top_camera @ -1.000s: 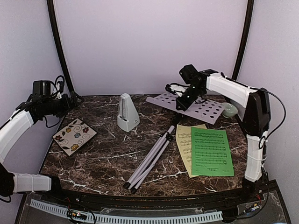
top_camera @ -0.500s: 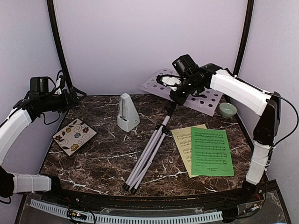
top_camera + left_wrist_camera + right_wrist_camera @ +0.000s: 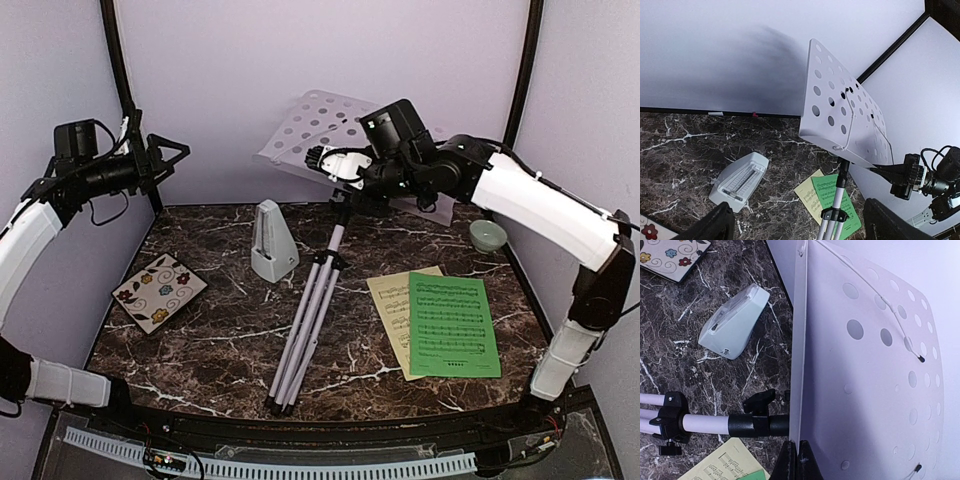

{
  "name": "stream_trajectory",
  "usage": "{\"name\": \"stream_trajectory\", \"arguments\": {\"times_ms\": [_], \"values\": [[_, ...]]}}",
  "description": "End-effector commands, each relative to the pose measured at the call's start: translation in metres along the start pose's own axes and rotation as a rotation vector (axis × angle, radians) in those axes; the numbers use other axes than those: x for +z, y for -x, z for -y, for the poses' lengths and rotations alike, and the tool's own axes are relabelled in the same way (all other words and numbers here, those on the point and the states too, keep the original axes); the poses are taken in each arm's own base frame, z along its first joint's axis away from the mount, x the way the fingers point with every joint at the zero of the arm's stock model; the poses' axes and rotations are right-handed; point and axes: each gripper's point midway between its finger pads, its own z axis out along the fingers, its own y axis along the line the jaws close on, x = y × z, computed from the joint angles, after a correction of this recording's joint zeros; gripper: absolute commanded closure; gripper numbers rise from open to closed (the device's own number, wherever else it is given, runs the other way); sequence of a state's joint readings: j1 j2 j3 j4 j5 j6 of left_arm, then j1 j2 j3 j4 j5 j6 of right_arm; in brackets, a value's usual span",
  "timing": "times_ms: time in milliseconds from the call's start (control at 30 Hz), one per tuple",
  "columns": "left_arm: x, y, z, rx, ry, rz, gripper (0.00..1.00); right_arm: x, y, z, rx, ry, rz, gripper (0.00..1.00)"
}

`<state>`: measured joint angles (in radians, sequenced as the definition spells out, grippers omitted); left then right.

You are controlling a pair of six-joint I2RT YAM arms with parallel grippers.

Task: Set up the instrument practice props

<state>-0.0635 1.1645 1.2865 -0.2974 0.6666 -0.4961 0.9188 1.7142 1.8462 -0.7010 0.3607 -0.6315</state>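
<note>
- Fingers of the right arm point(image 3: 348, 178) are pinched shut on the lower edge of the perforated white plate point(image 3: 305, 130) that tops the white tripod music stand point(image 3: 310, 300). They hold the plate tilted in the air, above and behind the right of the light-grey pyramid metronome point(image 3: 272, 243).
- Legs of the stand are folded together into one bundle. Their feet rest on the dark marble-patterned desk point(image 3: 220, 340) at its near edge, in front of the metronome, and the pole slants up and away past the metronome's right side.
- Fingers of the left arm point(image 3: 168, 152) are spread wide with nothing between them. They hang in the air above and well to the left of the metronome, and their camera looks toward the raised plate.
- Metronome stands upright on the desk, just beside the stand's pole but not touching it.
- Green music sheet point(image 3: 453, 325) lies flat to the right of the metronome, beyond the stand, and overlaps the right part of the pale-yellow music sheet point(image 3: 392, 310).
- Floral square tile point(image 3: 158, 291) lies flat to the left of the metronome, a little nearer the front.
- Small pale-green bowl point(image 3: 488, 235) sits far to the right of the metronome, at the desk's right edge.
</note>
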Motion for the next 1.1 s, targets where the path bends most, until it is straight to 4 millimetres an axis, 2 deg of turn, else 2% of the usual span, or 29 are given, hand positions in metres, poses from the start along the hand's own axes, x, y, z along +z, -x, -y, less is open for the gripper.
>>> {"name": "stream_trajectory", "arguments": {"times_ms": [0,33,100,200,300,400,667,767,933,1067], "values": [[-0.001,0.025,0.032,0.015,-0.101,0.021,0.08,-0.085,0.069,0.087,0.001,-0.352,0.265,1.0],[-0.001,0.03,0.039,0.021,-0.12,0.021,0.08,-0.087,0.073,0.083,-0.019,-0.354,0.271,1.0],[-0.001,0.038,0.053,0.037,-0.16,0.019,0.08,-0.111,0.083,0.086,-0.038,-0.387,0.314,1.0],[0.001,0.049,0.071,0.056,-0.197,0.013,0.08,-0.126,0.094,0.086,-0.072,-0.426,0.33,1.0],[0.007,0.05,0.089,0.078,-0.235,-0.018,0.05,-0.14,0.105,0.085,-0.106,-0.455,0.349,1.0],[0.014,0.05,0.088,0.083,-0.205,-0.034,0.04,-0.157,0.117,0.078,-0.149,-0.487,0.395,1.0],[0.018,0.053,0.095,0.066,-0.253,-0.055,0.03,-0.184,0.138,0.058,-0.248,-0.534,0.463,1.0],[0.014,0.055,0.109,0.066,-0.326,-0.057,0.04,-0.19,0.143,0.053,-0.274,-0.549,0.477,1.0],[-0.002,0.059,0.143,0.081,-0.496,-0.054,0.18,-0.189,0.142,0.05,-0.304,-0.563,0.463,1.0],[-0.006,0.055,0.155,0.099,-0.538,-0.063,0.34,-0.187,0.14,0.05,-0.316,-0.589,0.453,1.0]]}}
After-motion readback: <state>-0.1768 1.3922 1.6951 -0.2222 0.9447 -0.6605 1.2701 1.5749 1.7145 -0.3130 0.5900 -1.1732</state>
